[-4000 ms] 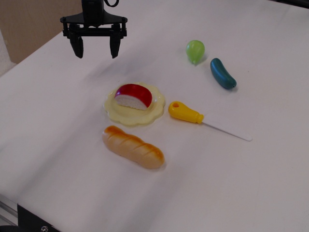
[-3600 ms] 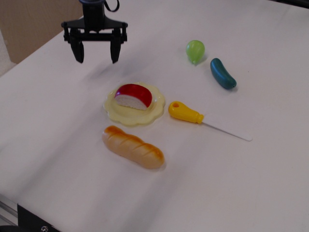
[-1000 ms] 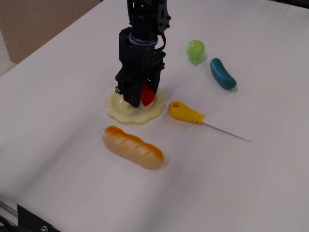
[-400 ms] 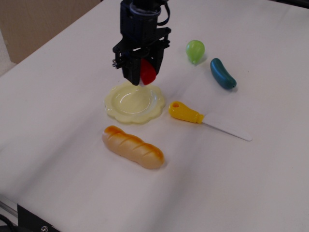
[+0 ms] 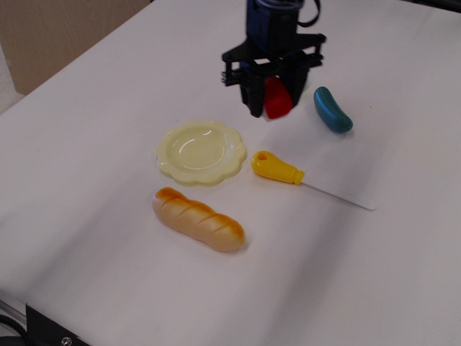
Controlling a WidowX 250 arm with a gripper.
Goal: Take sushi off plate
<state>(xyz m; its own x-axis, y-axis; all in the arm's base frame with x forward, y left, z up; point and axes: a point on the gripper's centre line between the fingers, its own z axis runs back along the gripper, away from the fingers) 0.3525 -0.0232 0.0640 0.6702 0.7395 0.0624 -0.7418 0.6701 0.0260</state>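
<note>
a: start with the big stuff. what carries it all?

b: a white bench (image 5: 108, 94), running from the near edge up to the far corner. on it, nearest the camera, lies a long orange-tan bread loaf (image 5: 199, 219), angled so its left end sits higher in the view than its right.

a: and the arm?

b: it comes in from the top edge, dark blue and black. the gripper (image 5: 275, 96) hangs behind and to the right of the plate, clear of its rim, and its black fingers (image 5: 254, 94) are pinched on the sushi (image 5: 277, 98). only the glossy red side of it shows between them; i cannot make out the white base.

a: so the sushi is off the plate?

b: yes, it is held in the air, above the bench between the plate and the cucumber. the pale yellow plate (image 5: 230, 160) with its wavy rim sits bare just beyond the loaf.

a: what else lies around?

b: a toy knife (image 5: 310, 182) with a yellow handle lies just right of the plate, handle close to the rim, white blade pointing away to the right. a dark teal cucumber (image 5: 332, 109) lies just right of the gripper, apart from it.
</note>
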